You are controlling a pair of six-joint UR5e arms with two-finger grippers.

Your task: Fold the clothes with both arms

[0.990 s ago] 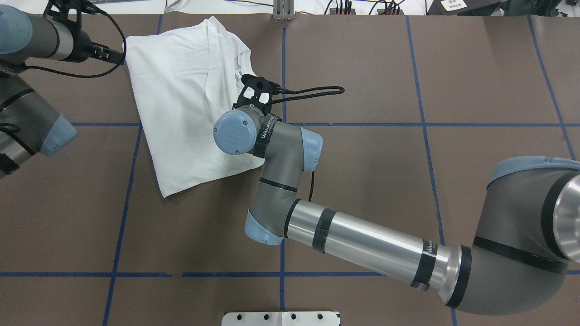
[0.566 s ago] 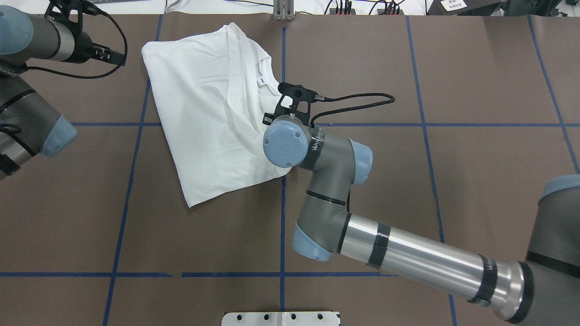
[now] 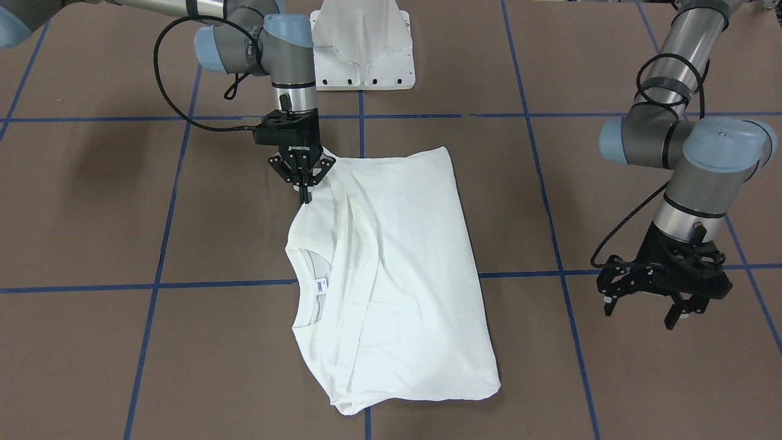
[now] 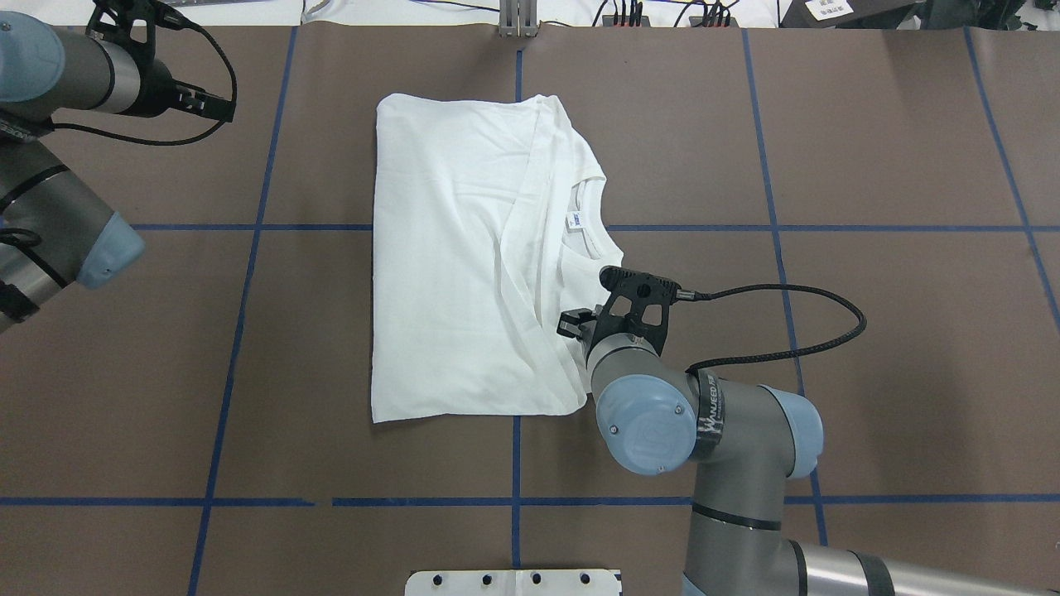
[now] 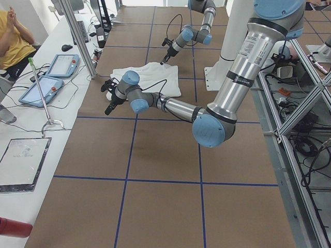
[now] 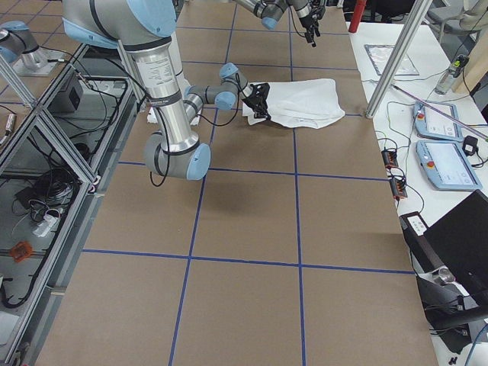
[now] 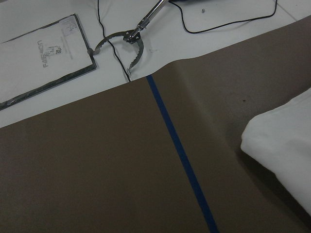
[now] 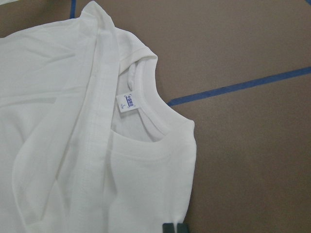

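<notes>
The white shirt point(image 4: 455, 265) lies folded into a rectangle on the brown table, collar and small blue neck label point(image 4: 575, 220) towards the right. It also shows in the front view point(image 3: 403, 275) and the right wrist view point(image 8: 63, 145). My right gripper point(image 3: 304, 194) is shut on the shirt's shoulder edge beside the collar; in the overhead view its fingers are hidden under the wrist point(image 4: 617, 319). My left gripper point(image 3: 640, 310) is open and empty, hovering over bare table well to the left of the shirt. The black text is visible on the framed sheet in the left wrist view.
The white pedestal base point(image 3: 361, 43) stands at the robot's edge of the table. Blue tape lines point(image 4: 517, 463) cross the brown mat. Past the far edge a white bench holds tablets point(image 5: 51, 77), cables and a framed sheet point(image 7: 43, 53). A person point(image 5: 13, 36) sits there.
My right gripper has dragged the shirt to the right and towards the robot, turning it so it lies square to the tape lines. The left arm has not moved.
</notes>
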